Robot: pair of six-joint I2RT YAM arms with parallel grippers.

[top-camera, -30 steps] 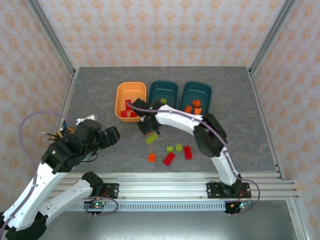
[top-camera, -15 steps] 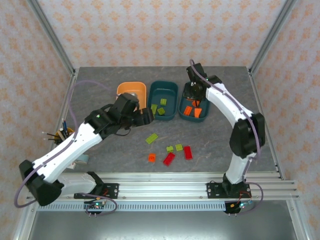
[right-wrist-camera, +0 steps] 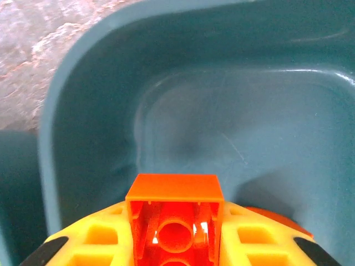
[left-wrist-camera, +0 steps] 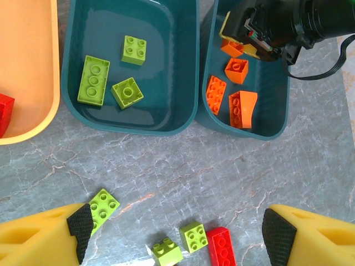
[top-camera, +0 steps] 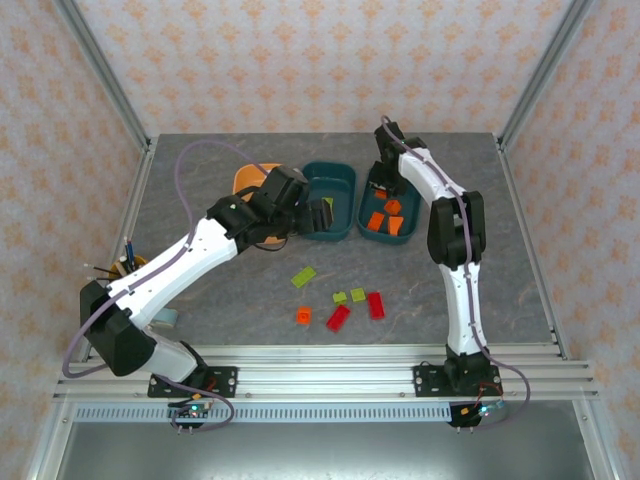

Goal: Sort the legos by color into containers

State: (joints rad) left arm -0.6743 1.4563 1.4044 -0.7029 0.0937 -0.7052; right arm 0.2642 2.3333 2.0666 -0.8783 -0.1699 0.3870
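My right gripper (right-wrist-camera: 175,235) is shut on an orange lego (right-wrist-camera: 175,208) and hangs over the back of the right teal container (right-wrist-camera: 89,111), which holds several orange legos (left-wrist-camera: 243,108). From above, the right gripper (top-camera: 384,182) is at that container's (top-camera: 413,200) far left corner. My left gripper (left-wrist-camera: 177,233) is open with nothing between its fingers, above the table in front of the middle teal container (left-wrist-camera: 186,105), which holds three yellow-green legos (left-wrist-camera: 94,80). Loose yellow-green (top-camera: 304,276), red (top-camera: 338,318) and orange (top-camera: 303,316) legos lie on the table. The light orange container (left-wrist-camera: 28,66) holds a red lego (left-wrist-camera: 4,113).
The left arm (top-camera: 200,250) stretches across the light orange container (top-camera: 245,178), hiding most of it. A small yellow pen cup (top-camera: 125,268) stands at the table's left edge. Metal frame posts line both sides of the grey table (top-camera: 200,170).
The left arm swung from beside the pen cup out across the trays towards the middle teal one. The right arm left the table in front of the light orange and middle teal trays and now reaches into the right teal tray.
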